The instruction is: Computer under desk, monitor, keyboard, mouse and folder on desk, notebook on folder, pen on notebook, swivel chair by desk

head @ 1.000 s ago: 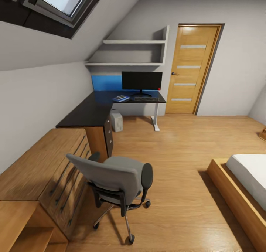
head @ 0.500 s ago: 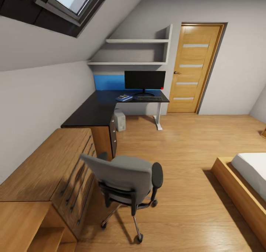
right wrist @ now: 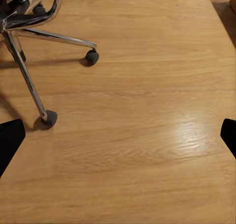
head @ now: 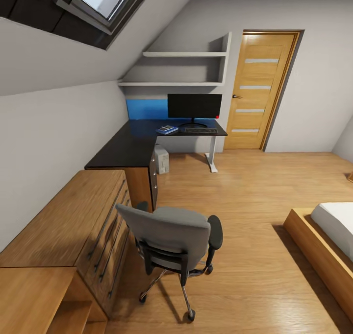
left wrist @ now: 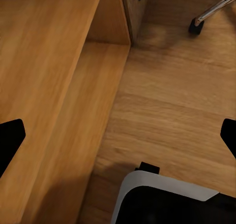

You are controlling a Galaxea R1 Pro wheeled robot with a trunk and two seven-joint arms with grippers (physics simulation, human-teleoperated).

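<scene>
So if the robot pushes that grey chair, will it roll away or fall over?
The swivel chair will probably roll easily: its chrome legs end in casters on smooth wooden floor. It may also spin on its post rather than go straight. Tipping seems unlikely, since the star base spreads wide, unless pushed high on the back.

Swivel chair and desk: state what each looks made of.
Swivel chair: grey seat and back look like matte fabric, armrests dull black plastic, and the mirror-bright legs look like chrome. Desk: glossy black top, maybe lacquer or laminate, reflecting the wall's blue; wood-grain side.
</scene>
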